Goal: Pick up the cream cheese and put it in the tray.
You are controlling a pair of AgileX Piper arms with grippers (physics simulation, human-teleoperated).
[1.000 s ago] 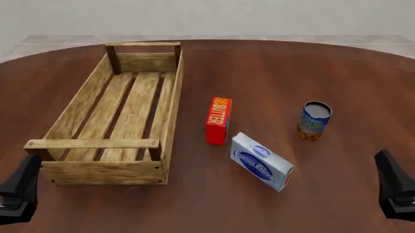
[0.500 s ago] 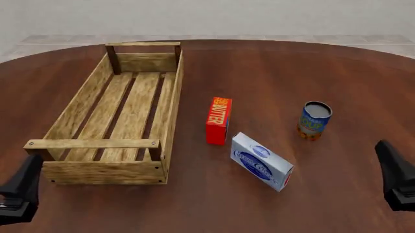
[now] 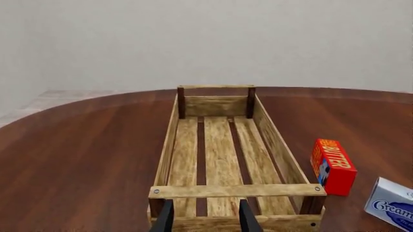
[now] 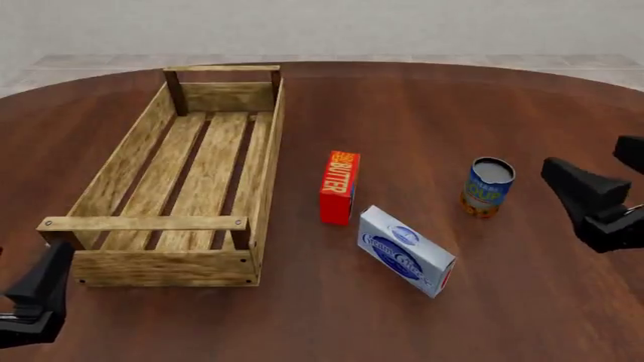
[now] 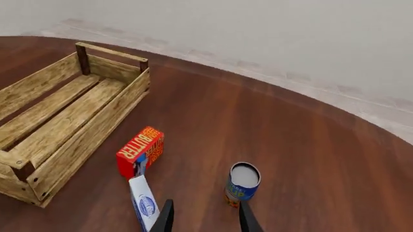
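The cream cheese [image 4: 406,251], a flat white box with a blue oval logo and a red end flap, lies on the table to the right of the tray's near end. It also shows in the left wrist view [image 3: 392,203] and the right wrist view [image 5: 144,203]. The tray [image 4: 264,181], a light-wood slatted crate with nothing in it, stands at the left; it also shows in the left wrist view [image 3: 239,191]. My left gripper [image 4: 38,298] is open and empty, just in front of the tray's near left corner. My right gripper [image 4: 587,197] is open and empty, to the right of the can and raised above the table.
A red-orange butter box [image 4: 339,187] stands between the tray and the cream cheese, close behind the latter. A blue can [image 4: 488,186] stands upright to the right of both boxes. The dark wood table [image 4: 423,105] is round, with its far edge at the back.
My right gripper has moved from the near right corner of the view forward to beside the can and has turned toward the left. My left gripper has barely shifted. The objects have not moved.
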